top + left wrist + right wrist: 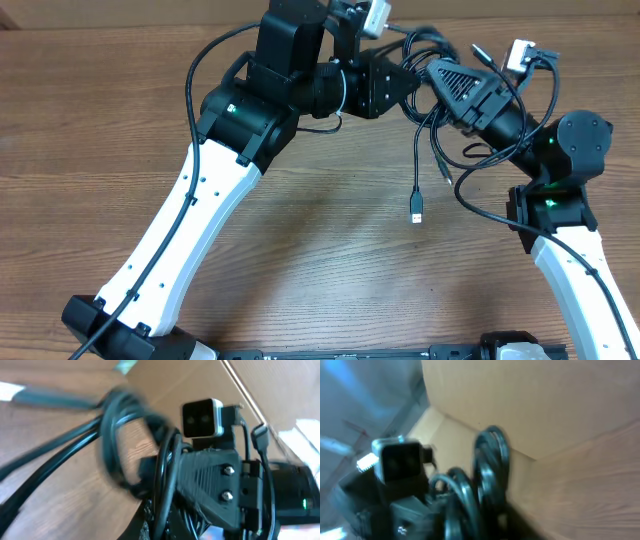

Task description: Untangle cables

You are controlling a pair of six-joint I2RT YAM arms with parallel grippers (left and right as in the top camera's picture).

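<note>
Wood-grain table (320,270), with both arms reaching to its far edge, where we find them nose to nose. We log the cables (428,48) as a knot of thin black strands bunched between the left gripper (406,88) and the right gripper (434,70), with loops spilling over both. Two loose strands run from the knot toward the near side; the longer one ends in a USB plug (416,208) over bare wood, well apart from either arm. Left jaws: clenched. We cannot tell whether a strand is pinched in them, though the left wrist view shows the cables (107,445) crossing just ahead, blurred. Right jaws: we cannot tell, since the right wrist view is smeared and only the looped cables (492,460) are plain there
</note>
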